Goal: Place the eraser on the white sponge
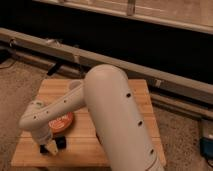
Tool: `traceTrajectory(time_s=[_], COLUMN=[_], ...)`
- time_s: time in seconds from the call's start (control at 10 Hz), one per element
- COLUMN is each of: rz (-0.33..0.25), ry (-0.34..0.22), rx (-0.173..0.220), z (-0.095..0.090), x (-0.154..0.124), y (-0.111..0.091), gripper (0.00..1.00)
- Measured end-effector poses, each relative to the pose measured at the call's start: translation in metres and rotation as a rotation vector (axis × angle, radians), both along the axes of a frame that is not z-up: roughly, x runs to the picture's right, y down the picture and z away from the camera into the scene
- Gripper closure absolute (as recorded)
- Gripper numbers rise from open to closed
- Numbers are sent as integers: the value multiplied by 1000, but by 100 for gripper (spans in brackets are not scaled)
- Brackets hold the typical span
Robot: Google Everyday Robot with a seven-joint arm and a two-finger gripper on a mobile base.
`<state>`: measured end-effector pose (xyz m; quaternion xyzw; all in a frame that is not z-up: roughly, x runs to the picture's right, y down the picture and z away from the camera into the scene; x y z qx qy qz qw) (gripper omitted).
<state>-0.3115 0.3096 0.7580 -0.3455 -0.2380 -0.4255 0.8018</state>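
My gripper (50, 147) hangs low over the front left part of the wooden table (115, 145), at the end of my white arm (115, 115). The eraser (61, 142), a small black block, lies on the table under the gripper, showing on both sides of it. I cannot tell whether the gripper touches it. The white sponge is not in view; my arm covers much of the table.
An orange bowl (63, 122) sits just behind the eraser, partly under my forearm. The table stands on speckled floor (20, 85). A long metal rail (150, 75) and a dark wall run behind it. A blue object (207, 146) lies at the right edge.
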Motion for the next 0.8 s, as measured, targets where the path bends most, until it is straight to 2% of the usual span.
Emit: traceTrajectory(time_s=[0.7, 0.8], rz=[27, 29], ry=[57, 64], rx=[1, 3], z=[7, 6], x=[19, 22], y=[-1, -2], gripper=[25, 27])
